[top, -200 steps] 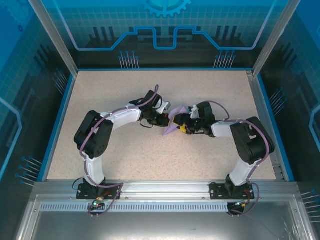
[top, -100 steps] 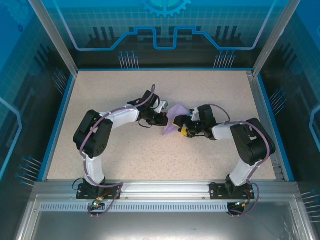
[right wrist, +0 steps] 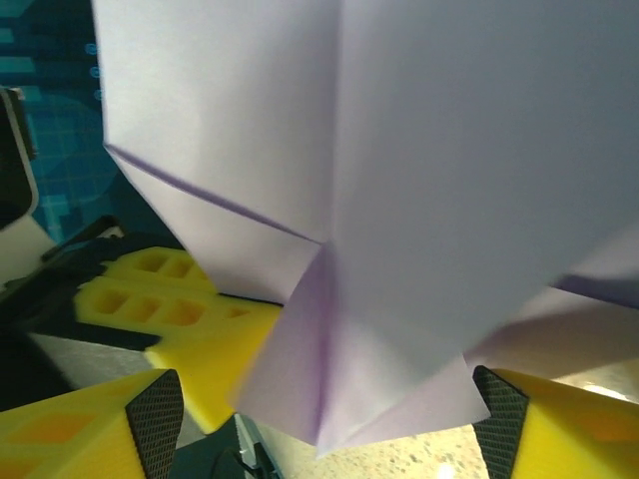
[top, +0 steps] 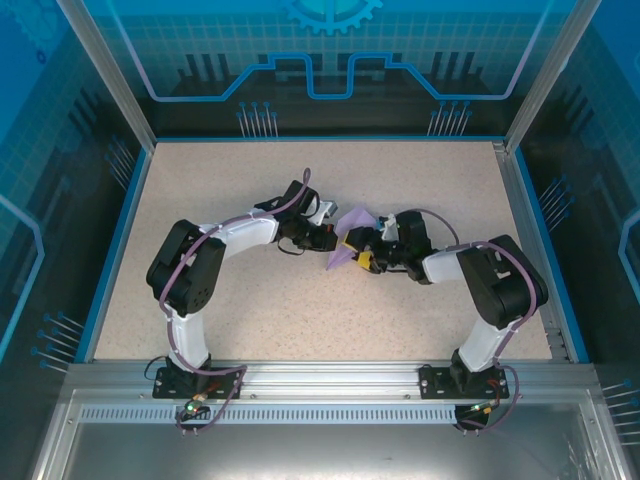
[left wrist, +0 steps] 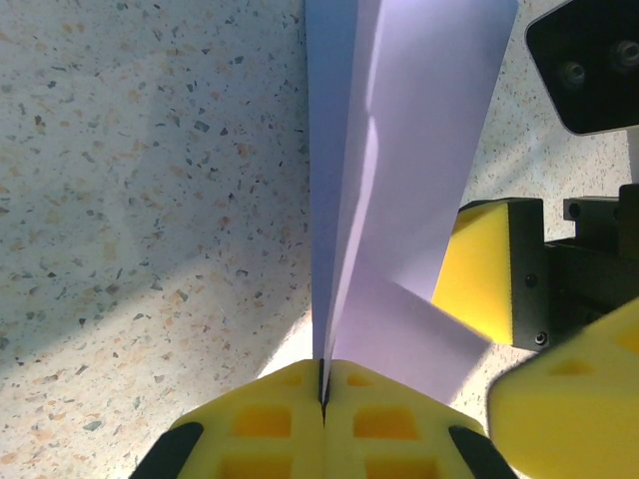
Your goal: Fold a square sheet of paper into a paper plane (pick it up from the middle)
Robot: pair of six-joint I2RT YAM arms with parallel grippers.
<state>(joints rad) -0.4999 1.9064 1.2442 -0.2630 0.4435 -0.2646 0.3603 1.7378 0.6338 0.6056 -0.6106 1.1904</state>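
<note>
The square sheet of paper (top: 352,236) is lavender, folded into a creased pointed shape, and stands on edge above the table's middle. My left gripper (top: 331,238) is shut on it; in the left wrist view its yellow fingers (left wrist: 270,419) pinch the folded edge of the paper (left wrist: 399,150) at the bottom. My right gripper (top: 366,252) is open right beside it. In the right wrist view the paper (right wrist: 419,170) hangs between that gripper's spread fingertips (right wrist: 559,419), touching neither as far as I can see. The left gripper's yellow fingers (right wrist: 170,304) show behind the paper.
The speckled beige tabletop (top: 230,310) lies bare around both arms, bounded by a blue rim (top: 115,240) and clear enclosure walls. The two grippers stand very close together; the right one's yellow fingers (left wrist: 489,284) crowd the left wrist view.
The right gripper's jaws have spread wider and it has edged left toward the paper. The left gripper has barely moved, still shut on the paper.
</note>
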